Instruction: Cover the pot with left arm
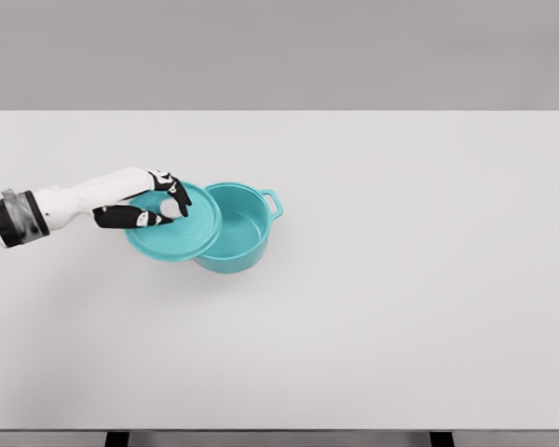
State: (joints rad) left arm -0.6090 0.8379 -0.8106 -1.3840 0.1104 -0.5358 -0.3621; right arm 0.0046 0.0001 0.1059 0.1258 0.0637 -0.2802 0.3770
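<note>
Item: lid (172,235), teal, round. Held in my left hand (147,207), fingers closed around the white knob at its centre; the knob itself is mostly hidden by my fingertips. I take it by the knob because that is the only part that lets the disc hang level and free at the rim.

Position: above the table (401,279), overlapping the left rim of the pot, not centred on it. Whether its edge touches the rim I cannot tell. It looks slightly tilted, the near edge lower.

Item: pot (235,239), teal, open, standing upright on the table left of centre. One loop handle shows on its right side; the left side is hidden behind the lid. The inside looks empty.

Status, as I judge it: pot uncovered for the most part; lid partway across. Remaining: carry the lid right until its rim matches the pot's, level it, lower, let go.

Risk: a tilted lid may catch the rim and push the pot.

Right arm: absent from this view.
</note>
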